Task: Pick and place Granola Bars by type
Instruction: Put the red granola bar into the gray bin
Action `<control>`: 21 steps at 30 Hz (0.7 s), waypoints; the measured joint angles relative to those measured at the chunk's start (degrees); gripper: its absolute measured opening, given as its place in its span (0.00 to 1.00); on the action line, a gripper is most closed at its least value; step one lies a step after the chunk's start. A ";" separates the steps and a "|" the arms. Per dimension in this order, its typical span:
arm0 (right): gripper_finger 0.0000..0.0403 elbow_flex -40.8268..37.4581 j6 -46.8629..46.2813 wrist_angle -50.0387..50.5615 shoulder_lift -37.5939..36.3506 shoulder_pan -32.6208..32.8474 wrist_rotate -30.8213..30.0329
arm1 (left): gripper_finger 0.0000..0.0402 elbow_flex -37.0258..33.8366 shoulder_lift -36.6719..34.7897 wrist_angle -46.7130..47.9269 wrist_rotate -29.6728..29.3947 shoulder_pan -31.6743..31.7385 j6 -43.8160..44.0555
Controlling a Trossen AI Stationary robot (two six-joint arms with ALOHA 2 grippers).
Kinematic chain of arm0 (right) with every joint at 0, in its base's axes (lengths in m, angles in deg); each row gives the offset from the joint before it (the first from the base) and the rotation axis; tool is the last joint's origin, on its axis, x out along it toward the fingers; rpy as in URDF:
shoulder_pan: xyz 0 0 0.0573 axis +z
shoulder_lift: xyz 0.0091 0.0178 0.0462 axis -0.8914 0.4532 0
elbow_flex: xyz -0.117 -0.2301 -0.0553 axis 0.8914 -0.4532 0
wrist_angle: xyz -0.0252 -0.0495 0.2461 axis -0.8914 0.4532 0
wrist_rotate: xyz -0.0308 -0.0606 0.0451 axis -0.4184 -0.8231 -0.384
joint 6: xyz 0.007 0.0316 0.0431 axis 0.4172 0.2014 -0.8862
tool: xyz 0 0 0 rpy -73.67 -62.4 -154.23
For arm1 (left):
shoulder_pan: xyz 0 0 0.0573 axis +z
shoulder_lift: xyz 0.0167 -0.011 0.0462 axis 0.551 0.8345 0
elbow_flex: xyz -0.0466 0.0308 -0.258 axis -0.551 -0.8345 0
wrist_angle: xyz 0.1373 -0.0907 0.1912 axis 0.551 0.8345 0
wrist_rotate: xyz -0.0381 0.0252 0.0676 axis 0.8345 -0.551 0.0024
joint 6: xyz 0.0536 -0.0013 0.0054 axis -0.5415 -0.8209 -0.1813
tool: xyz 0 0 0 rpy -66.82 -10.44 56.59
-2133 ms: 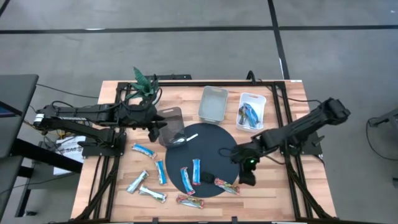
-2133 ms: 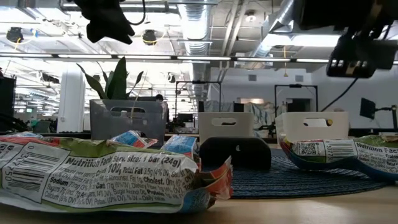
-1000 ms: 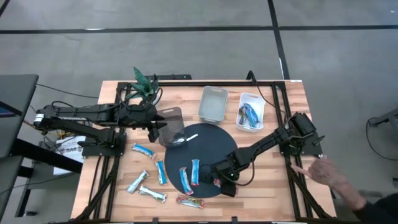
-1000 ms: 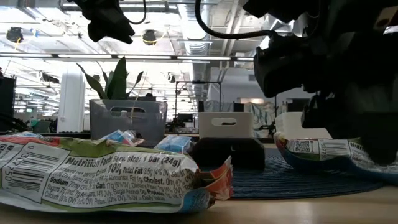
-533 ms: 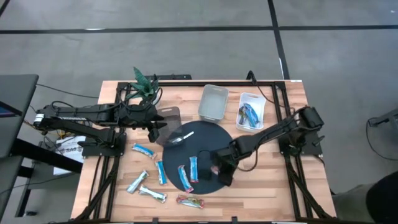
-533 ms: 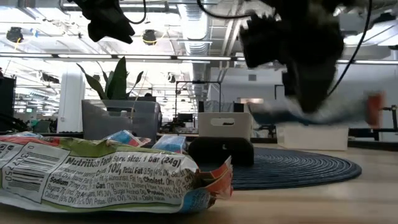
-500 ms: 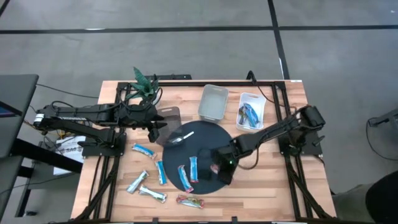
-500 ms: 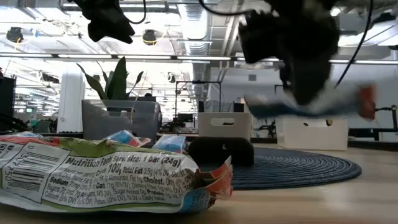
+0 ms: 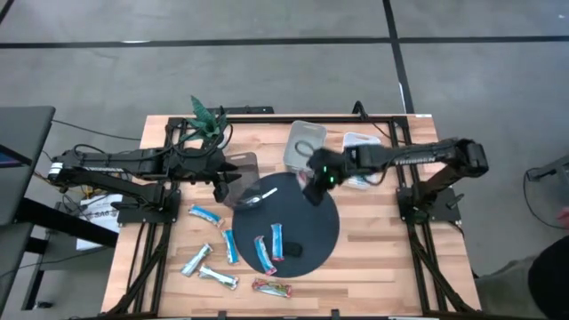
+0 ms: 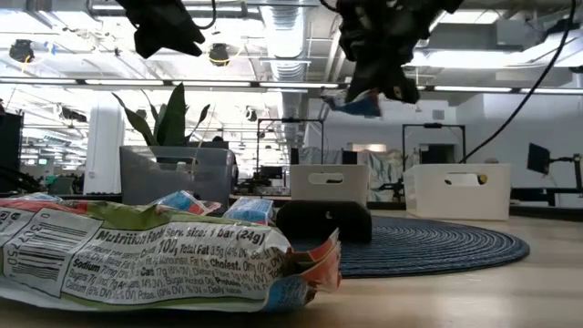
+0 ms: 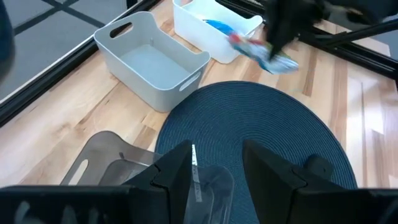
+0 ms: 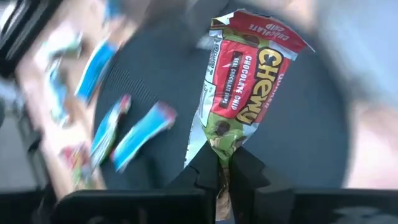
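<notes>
Two claws are at work above the worktop [image 9: 373,258]. Farthest left, the left claw [image 9: 220,184] hangs with its fingers [image 11: 173,173] parted and empty, right beside a clear smoky bin [image 9: 244,169] and just short of the edge of the round dark blue mat [image 9: 307,227]; a potted plant [image 9: 206,118] stands just behind it, and a white stick [image 9: 265,196] lies on the mat close by its tip. Below and ahead of that claw, loose granola bars lie scattered: blue-and-white ones [image 9: 205,214] on the bare wood, silvery ones [image 9: 196,260] nearer the front edge, a red and green one [image 9: 271,287] at the very front, and more blue ones [image 9: 280,243] on the mat beside a small black block [image 9: 294,250]. Moving right, the right claw [image 9: 313,185] is pinched tight on the crimped end of a red and green chewy bar [image 12: 249,87], lifted clear above the mat's far edge, just in front of the grey bin [image 9: 304,147]. Right of that claw sits the white bin [image 11: 214,28], which seems to hold blue-wrapped bars [image 11: 217,26], though the arm hides much of it from above.
</notes>
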 joint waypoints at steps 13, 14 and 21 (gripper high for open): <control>0.01 12.25 9.65 3.91 7.83 -14.88 -7.08 | 0.33 0.00 0.00 -0.34 0.00 0.01 0.03; 0.01 12.94 10.34 4.57 8.61 -15.56 -7.07 | 0.33 0.00 0.00 -0.36 0.00 0.00 0.04; 0.04 14.75 12.47 7.50 12.02 -18.37 -7.04 | 0.33 0.01 0.00 -0.32 0.00 0.00 0.10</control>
